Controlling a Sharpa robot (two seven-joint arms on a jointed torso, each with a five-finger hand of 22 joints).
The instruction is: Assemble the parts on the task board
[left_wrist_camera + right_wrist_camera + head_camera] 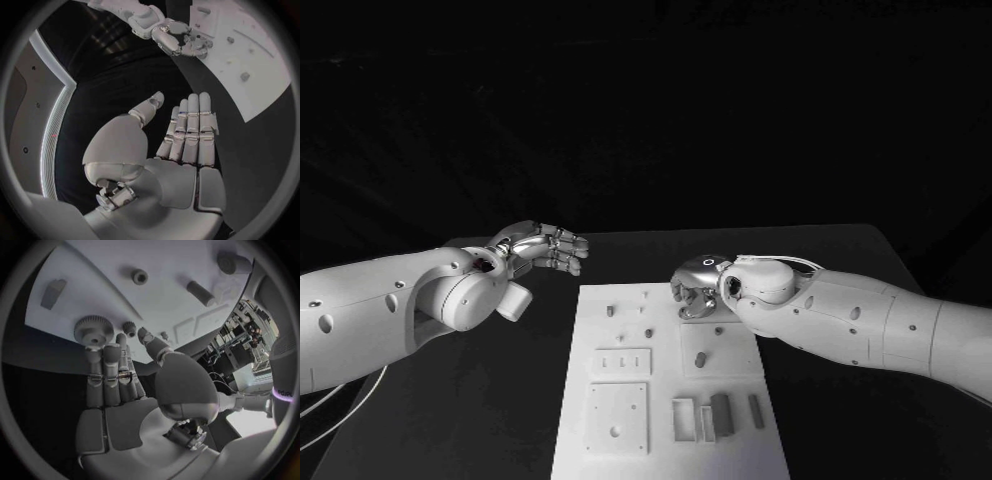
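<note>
Nearest to me on the task board (668, 440), behind my right robot hand (698, 290), stand a few upright blocks (720, 415) and two flat plates (620, 400); their detail is too small for me to read. My right forearm covers the board's right edge beside them.

My right robot hand hangs over the far right part of the board, fingers pointing down and held close together. From my right wrist I see those fingers straight and side by side, nothing between them and the thumb. Their tips lie just by a large gear (93, 330) and a small gear (129, 328) on the board. I cannot tell whether the fingertips touch either gear.

Past the fingertips of that robot hand sit a short peg (200, 292), a small ring-shaped part (139, 276) and a wedge-like part (53, 292). A cylinder (231, 262) is cut off at the far rim.

My left robot hand (545, 250) hovers over the bare bench (488, 400), off the board's far left corner. Its fingers are stretched flat and together, the thumb apart, holding nothing.
</note>
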